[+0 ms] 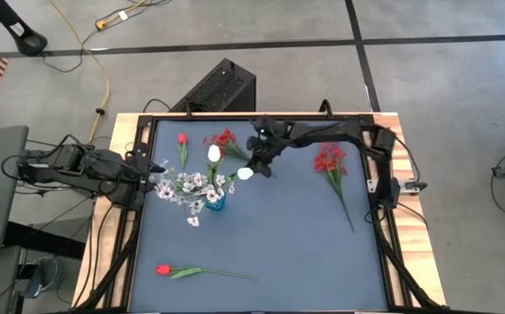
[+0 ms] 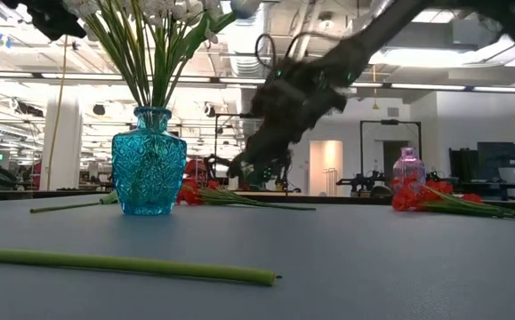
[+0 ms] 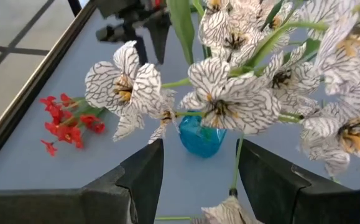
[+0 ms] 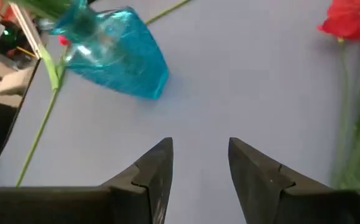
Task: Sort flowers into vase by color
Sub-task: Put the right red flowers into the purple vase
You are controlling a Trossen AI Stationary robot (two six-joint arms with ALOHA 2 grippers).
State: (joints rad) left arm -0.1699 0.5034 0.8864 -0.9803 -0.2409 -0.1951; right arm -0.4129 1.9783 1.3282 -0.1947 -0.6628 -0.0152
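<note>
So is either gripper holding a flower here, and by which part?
Neither. The right gripper is open and empty above the table; the left gripper is open beside the white flowers in the vase.

We count one blue glass vase holding one spray of white blossoms plus two white tulip buds, one upright and one leaning out. On the table we see two red tulips and two red blossom sprays. We count two arms.
</note>
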